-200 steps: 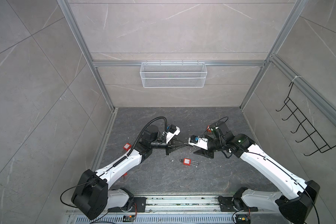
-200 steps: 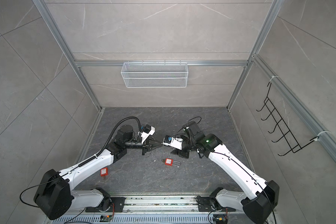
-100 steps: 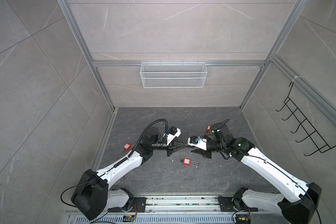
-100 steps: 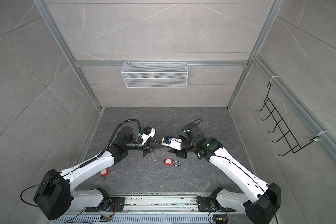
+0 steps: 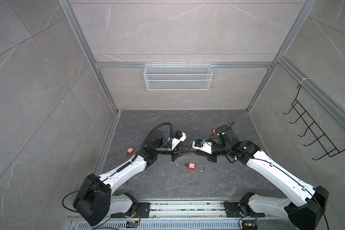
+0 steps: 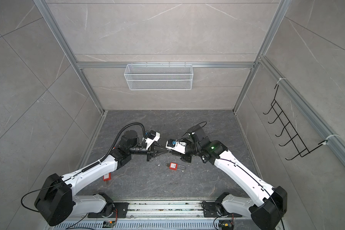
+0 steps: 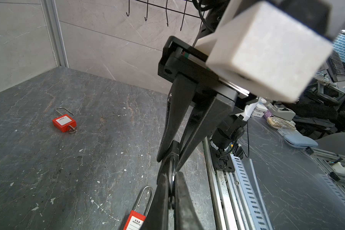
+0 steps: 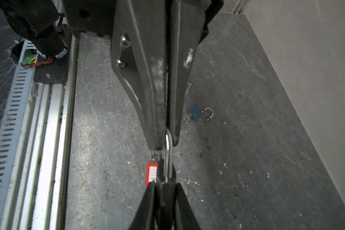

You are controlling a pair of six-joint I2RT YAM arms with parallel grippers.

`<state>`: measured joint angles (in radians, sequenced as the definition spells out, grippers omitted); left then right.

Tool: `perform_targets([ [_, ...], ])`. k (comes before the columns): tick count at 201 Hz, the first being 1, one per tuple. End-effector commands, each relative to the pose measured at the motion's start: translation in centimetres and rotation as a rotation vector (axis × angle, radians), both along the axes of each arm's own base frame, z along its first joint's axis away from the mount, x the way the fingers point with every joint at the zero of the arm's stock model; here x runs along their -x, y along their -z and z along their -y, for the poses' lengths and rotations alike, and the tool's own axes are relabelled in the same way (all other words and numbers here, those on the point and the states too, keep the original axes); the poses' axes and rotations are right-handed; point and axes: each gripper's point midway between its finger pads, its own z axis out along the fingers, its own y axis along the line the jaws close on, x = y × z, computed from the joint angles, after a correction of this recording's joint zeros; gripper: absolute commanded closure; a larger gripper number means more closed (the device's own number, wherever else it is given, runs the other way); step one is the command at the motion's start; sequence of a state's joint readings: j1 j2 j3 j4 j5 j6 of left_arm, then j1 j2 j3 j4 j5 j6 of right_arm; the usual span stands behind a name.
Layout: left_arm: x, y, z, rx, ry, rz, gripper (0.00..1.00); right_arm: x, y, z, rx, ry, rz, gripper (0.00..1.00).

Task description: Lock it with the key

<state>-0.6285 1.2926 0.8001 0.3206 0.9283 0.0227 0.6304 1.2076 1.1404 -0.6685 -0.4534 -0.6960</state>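
A padlock hangs in mid-air between my two grippers, which meet tip to tip over the middle of the floor. Its silver shackle [image 8: 168,143] is pinched by my left gripper [image 5: 193,152] [image 7: 172,180], which is shut on it. The lock's dark body [image 8: 167,196] sits between the fingers of my right gripper [image 5: 196,153] [image 8: 165,190], which have closed in against it. In the left wrist view the right gripper's two fingers converge just past my own tips. The key is hidden.
A red padlock [image 5: 192,165] with a long shackle lies on the floor just below the grippers. Another red padlock [image 5: 130,150] lies to the left, one more [image 7: 63,122] beyond the right arm, and a blue one [image 8: 194,114]. A wire basket [image 5: 177,79] hangs on the back wall.
My right gripper has moved left to meet the left gripper's tips, and its jaws have narrowed onto the lock. The left arm has held still.
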Motion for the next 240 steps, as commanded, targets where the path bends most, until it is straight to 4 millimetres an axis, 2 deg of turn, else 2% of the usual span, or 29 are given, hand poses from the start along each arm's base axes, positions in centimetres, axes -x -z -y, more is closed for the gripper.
perform_targets([
  [1, 0.4, -1.9, -0.2, 0.006, 0.023, 0.116, 0.97, 1.5, -0.7, -0.6, -0.013, -0.056, -0.071, 0.93],
  [22, 0.6, -1.6, -0.8, -0.048, 0.017, 0.173, 0.83, 1.9, -0.8, -0.4, 0.011, -0.066, -0.108, 0.93],
  [42, 0.9, -1.0, -1.2, -0.11, 0.038, 0.213, 0.79, 2.0, -0.5, 0.0, 0.043, -0.058, -0.125, 0.93],
  [62, 1.1, -1.3, -1.2, -0.11, 0.05, 0.238, 0.73, 2.1, -0.6, 0.0, 0.043, -0.059, -0.134, 0.93],
  [85, 1.2, -1.5, -1.2, -0.095, 0.053, 0.252, 0.72, 2.4, -0.8, -0.2, 0.041, -0.066, -0.159, 0.93],
  [147, 1.9, -1.5, -1.0, -0.082, 0.09, 0.233, 0.79, 1.9, -0.8, -0.6, 0.043, -0.059, -0.183, 0.94],
  [184, 1.9, -1.0, -0.9, -0.087, 0.1, 0.228, 0.91, 2.0, -1.0, -0.7, 0.04, -0.066, -0.187, 0.95],
  [240, 2.2, -1.2, -0.6, -0.078, 0.122, 0.227, 0.94, 2.4, -1.1, -0.9, 0.053, -0.073, -0.245, 0.95],
])
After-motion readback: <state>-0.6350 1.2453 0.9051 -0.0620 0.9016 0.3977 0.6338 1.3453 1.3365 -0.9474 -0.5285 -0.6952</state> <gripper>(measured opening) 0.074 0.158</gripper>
